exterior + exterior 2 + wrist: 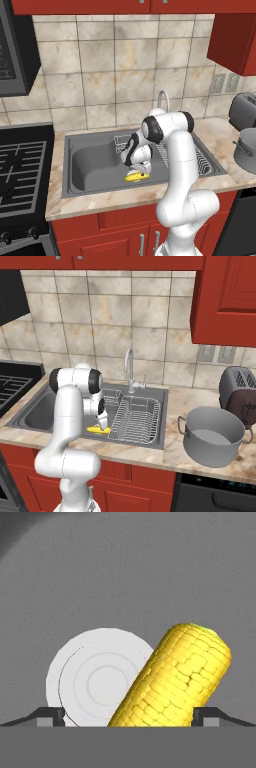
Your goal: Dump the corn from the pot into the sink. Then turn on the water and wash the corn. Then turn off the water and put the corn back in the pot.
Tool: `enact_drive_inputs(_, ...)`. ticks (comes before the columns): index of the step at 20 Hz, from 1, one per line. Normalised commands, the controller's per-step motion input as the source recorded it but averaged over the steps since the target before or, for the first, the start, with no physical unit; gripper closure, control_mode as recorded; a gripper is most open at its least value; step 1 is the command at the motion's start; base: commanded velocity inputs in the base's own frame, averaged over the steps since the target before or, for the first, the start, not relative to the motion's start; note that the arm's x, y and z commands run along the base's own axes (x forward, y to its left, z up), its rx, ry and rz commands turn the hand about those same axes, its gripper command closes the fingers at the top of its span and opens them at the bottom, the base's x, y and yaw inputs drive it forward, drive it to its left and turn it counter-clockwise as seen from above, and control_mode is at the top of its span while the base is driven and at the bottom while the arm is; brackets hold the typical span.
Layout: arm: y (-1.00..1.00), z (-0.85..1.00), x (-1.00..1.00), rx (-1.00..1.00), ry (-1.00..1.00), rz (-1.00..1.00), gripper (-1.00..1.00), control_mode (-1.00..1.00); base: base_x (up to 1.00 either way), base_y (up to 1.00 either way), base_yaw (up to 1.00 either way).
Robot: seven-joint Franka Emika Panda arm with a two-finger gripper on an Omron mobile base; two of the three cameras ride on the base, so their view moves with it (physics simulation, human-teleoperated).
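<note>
Your gripper [128, 714]: jaws apart, straddling corn [172, 679] | corn lies in sink [90, 172], overlapping drain [95, 679] | pot [212, 436] on counter [170, 448]

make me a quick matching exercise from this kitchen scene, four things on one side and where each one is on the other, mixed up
Things:
1. corn
2. pot
3. toaster
4. gripper

Places:
A. on the counter, right of the sink
B. by the wall, behind the pot
C. lowered into the sink, open, straddling the corn
D. on the sink floor, beside the drain

Pairs: 1-D, 2-A, 3-B, 4-C
</note>
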Motion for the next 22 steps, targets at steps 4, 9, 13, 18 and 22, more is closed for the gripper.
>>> enact_drive_inputs(4,0.0,-0.18,-0.03,0.0,0.0,-0.02,-1.0,-1.0,0.0,0.0,0.0)
enact_drive_inputs(9,0.0,-0.13,0.0,0.0,0.0,0.0,-1.0,-1.0,0.0,0.0,0.0)
enact_drive_inputs(13,-0.01,-0.22,-0.15,0.0,0.0,-0.04,-1.0,-1.0,0.0,0.0,0.0)
enact_drive_inputs(18,0.0,-0.29,-0.17,0.0,0.01,-0.05,-1.0,-1.0,0.0,0.0,0.0)
enact_drive_inputs(22,0.0,-0.38,-0.15,0.0,0.02,-0.05,-1.0,-1.0,0.0,0.0,0.0)
